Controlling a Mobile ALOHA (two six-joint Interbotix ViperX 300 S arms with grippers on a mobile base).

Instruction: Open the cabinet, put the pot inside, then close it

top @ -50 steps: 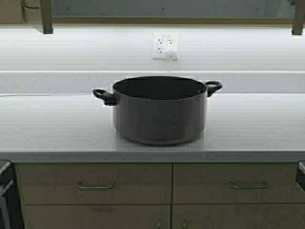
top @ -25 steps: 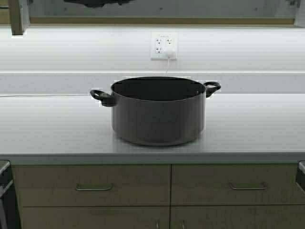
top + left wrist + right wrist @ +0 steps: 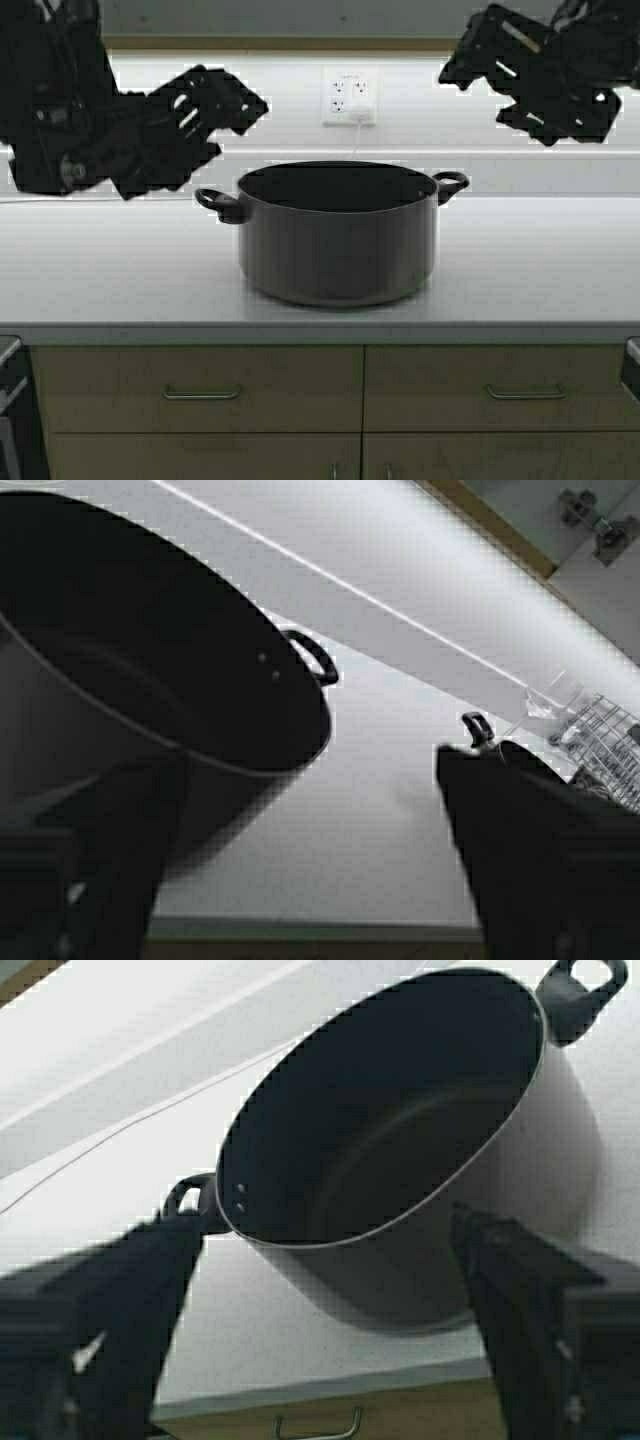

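While the pot [image 3: 337, 232] sat between and below both arms, the left gripper [image 3: 215, 105] hung nearer, both grippers' fingers spread apart, right gripper [image 3: 490, 55] higher.

Pot [image 3: 400, 1160] btwn spread jaws, untouched.

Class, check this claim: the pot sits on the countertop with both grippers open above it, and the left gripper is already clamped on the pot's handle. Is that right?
Not quite. The left gripper is not clamped on the handle; it hovers open, above and apart from the pot. The high view shows the gap. The rest holds: the pot stands on the countertop, and the right gripper is open above it.
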